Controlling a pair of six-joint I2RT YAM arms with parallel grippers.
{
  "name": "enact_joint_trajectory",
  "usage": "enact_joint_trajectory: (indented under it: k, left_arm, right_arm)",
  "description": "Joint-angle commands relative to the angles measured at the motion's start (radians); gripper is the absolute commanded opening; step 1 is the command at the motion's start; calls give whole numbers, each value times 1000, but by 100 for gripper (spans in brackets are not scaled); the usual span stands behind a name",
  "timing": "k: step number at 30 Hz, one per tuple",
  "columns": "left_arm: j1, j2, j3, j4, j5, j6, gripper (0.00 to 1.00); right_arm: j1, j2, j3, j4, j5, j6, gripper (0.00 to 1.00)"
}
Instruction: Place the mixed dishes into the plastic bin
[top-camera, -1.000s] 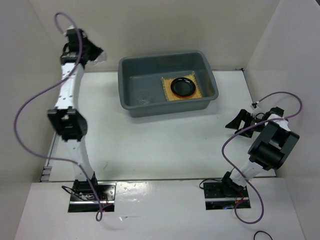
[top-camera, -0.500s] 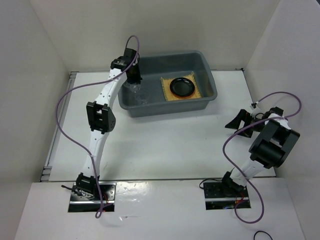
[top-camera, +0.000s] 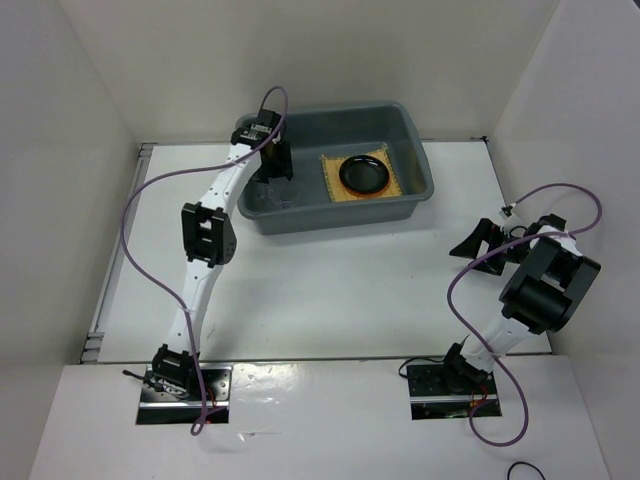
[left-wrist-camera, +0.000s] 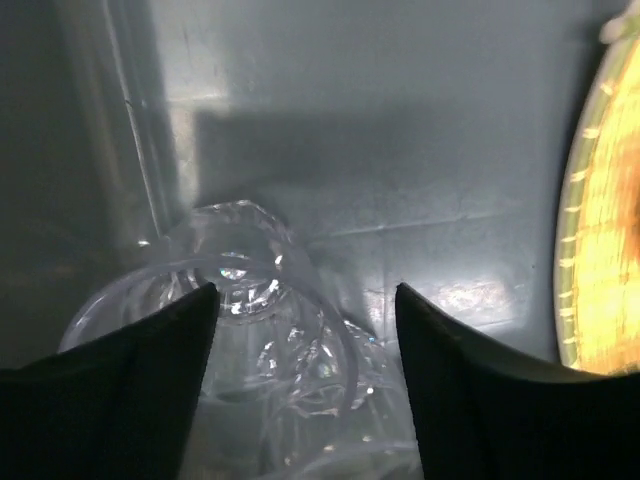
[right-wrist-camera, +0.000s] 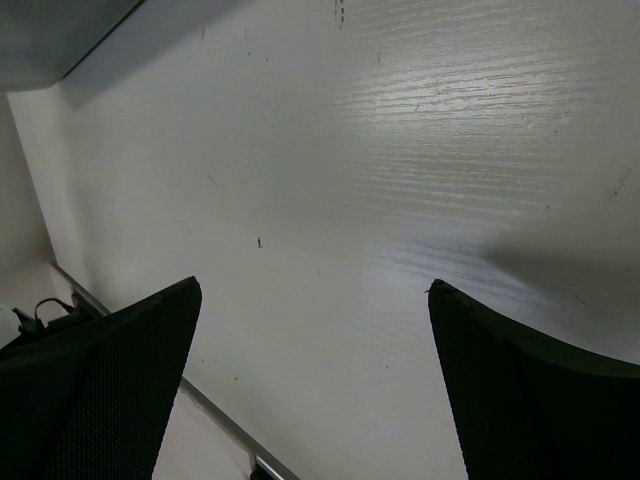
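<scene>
Inside the plastic bin (top-camera: 330, 215), left end: two glass cups (left-wrist-camera: 245, 270); left gripper (left-wrist-camera: 302, 292) over them, jaws parted, holding nothing (mat (top-camera: 332, 180), black plate (top-camera: 367, 173) to its right). Hazard: a finger catches a rim on withdrawal, toppling glass.

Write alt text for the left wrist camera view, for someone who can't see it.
Close-up of clear glass cups standing on the floor of the grey plastic bin, seen between the dark, spread fingertips of the left gripper. The yellow-lit edge of the woven bamboo mat shows at the right border.
</scene>
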Motion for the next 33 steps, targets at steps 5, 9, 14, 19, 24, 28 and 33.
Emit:
enact_joint_trajectory:
  k: [5,9,14,19,24,28,33]
  left_arm:
    - [18,-135,298,-23,-98,2,87]
    - [9,-214,442,10,-43,11,100]
    - [-115,-343,49,-131,-252,-36,100]
    - [-295,-639,-651,103,-468,35,100]
    - [-289,-984,-1180,371,-295,17,100]
    - [-280,-1007,-1219,371,-296,40,100]
    - [-280,-1017,-1194,371,-359,49,100]
  right_arm:
    - [5,10,38,-17,-24,-14,99]
    - [5,10,47,-17,-24,-24,99]
    - [14,-39,194,-2,18,9,99]
    - [116,-61,352,-43,177,-12,99]
    - [147,-137,371,-86,191,-67,99]
    - [156,-176,303,-86,138,-90,99]
    - [157,-185,280,-59,150,-101,99]
